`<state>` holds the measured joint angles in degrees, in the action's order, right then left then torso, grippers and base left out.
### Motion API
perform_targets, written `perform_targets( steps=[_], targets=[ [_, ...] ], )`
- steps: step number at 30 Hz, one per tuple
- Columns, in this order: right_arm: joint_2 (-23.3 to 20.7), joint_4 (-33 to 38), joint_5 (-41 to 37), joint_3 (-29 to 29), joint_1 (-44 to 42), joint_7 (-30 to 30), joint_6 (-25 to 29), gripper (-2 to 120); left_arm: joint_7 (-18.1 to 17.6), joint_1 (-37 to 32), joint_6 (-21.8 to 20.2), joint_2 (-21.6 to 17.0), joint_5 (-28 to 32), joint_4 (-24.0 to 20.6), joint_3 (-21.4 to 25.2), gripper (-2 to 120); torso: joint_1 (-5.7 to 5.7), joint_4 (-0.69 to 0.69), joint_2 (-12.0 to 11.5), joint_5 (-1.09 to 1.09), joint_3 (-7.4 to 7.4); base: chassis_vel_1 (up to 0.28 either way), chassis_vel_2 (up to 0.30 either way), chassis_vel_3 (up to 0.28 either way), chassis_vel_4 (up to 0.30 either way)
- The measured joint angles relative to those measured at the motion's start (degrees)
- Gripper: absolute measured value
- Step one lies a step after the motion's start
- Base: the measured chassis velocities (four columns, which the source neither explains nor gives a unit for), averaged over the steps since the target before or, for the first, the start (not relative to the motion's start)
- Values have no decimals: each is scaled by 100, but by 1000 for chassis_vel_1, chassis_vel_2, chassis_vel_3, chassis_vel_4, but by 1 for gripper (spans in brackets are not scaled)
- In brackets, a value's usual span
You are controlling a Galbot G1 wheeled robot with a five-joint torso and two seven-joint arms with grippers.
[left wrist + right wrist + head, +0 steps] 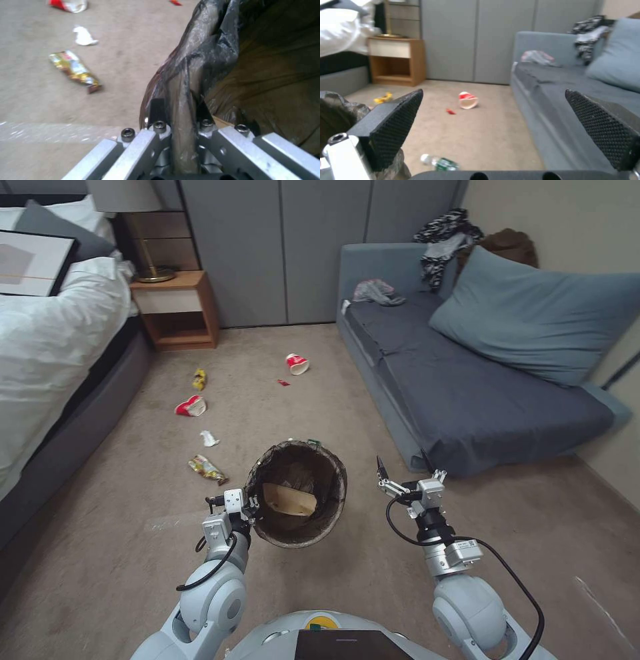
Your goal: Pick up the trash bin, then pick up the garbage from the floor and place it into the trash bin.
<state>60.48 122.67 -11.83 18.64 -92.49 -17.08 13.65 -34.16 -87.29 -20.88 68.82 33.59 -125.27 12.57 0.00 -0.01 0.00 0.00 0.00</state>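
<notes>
Carpet [280,400] runs between a bed [60,333] on the robot's left and a grey sofa [467,387] on its right, and litter lies scattered over it. The left gripper [252,508] is clamped on the rim of the trash bin [298,493], one finger outside the bag-covered edge and one inside, as the left wrist view shows [180,110]. The bin is held off the floor in front of the robot, tilted so that its open mouth faces the head camera; a tan paper bag [289,501] lies inside against the dark liner. The right gripper [403,468] hangs in the air just to the right of the bin, near the sofa's front corner, with its fingers [395,120] spread wide apart and nothing between them. On the floor to the left of the bin lie a gold foil wrapper [207,469], a white tissue [209,439], a crushed red-and-white cup [191,407] and a small yellow wrapper [199,378]. Farther off, near the sofa, a second red-and-white cup [297,363] lies on its side with a small red scrap [283,382] just beside it. A small green-labelled bottle [439,162] lies on the carpet close beyond the bin. A wooden nightstand [177,310] stands at the head of the bed.
</notes>
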Motion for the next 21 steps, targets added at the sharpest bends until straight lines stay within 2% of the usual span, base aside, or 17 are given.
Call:
perform_targets(
  steps=[13,17,21],
  targets=[
    [51,-2,17,-19,0,-16,-3,100,16,6,11,9,-112,42,3,0,0,5,0,0,0,136,119,117,112],
    [104,-1,38,-22,-25,-49,-24,100,42,2,19,9,-122,46,0,0,0,-2,0,0,0,13,47,8,30],
    [154,15,52,-22,-47,-88,-43,100,54,3,27,5,-128,50,-2,0,0,-2,0,0,0,0,0,0,0]
  ],
)
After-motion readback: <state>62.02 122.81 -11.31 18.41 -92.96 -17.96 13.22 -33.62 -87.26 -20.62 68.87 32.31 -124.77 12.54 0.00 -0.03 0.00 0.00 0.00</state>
